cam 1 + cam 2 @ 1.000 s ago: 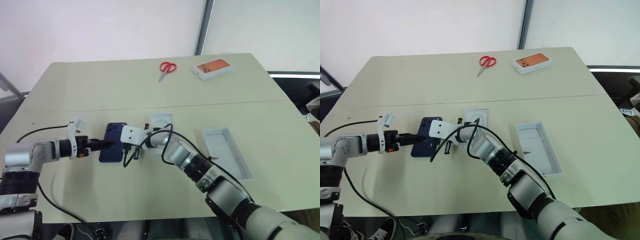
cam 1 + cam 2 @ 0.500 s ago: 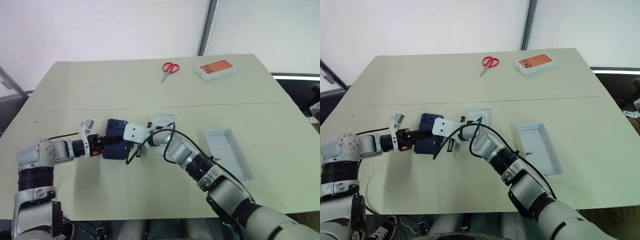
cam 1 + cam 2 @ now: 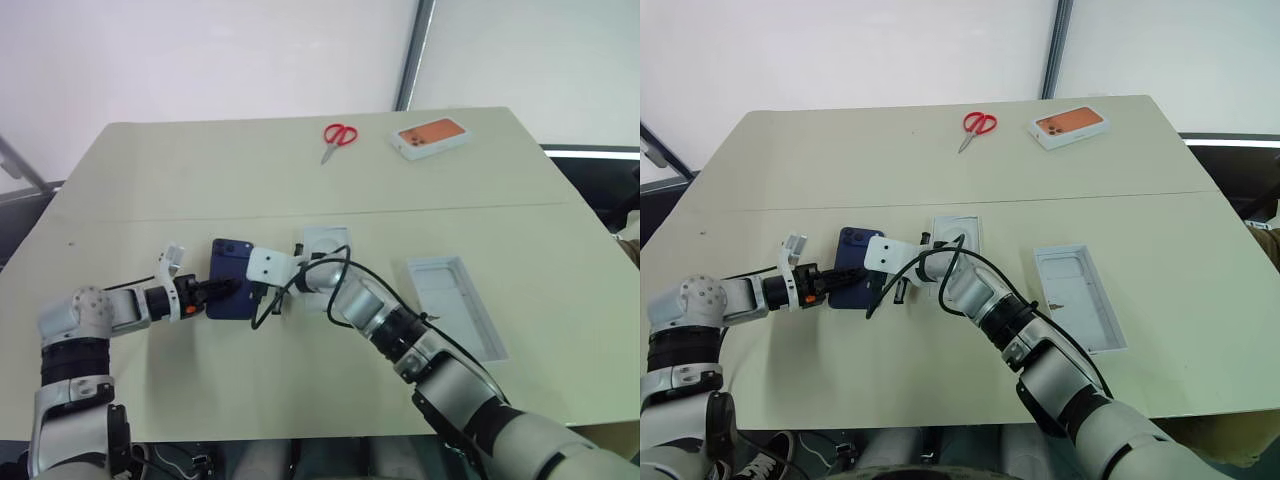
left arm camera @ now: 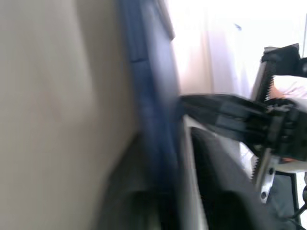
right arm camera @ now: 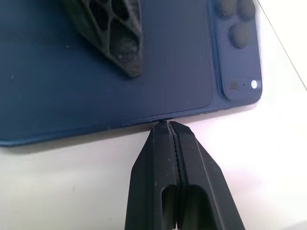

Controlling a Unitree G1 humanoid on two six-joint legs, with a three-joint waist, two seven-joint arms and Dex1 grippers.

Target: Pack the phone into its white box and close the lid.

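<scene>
Left of centre on the table, left gripper reaches in from the left, fingers pinched on the left long edge of the phone. Left wrist view adds the detail: phone edge runs between the two black fingers, one above the face, one beneath. Right wrist view catches one latticed finger of that gripper lying on the phone's blue back, camera bump toward the far end.

Right gripper has its fingers pressed together with nothing between them, tips touching the phone's right long edge. From the head views its white wrist housing sits just right of the phone, so the phone is bracketed on both long sides.

Phone lies on the table, long axis near to far. Small white card sits just right of it, partly behind the right wrist. White box lies open well to the right, near the table's right side. Scissors and orange-topped box sit at the far edge, well apart from the work. Bare tabletop spans between the right arm and the white box; near edge in front of the phone also free.
</scene>
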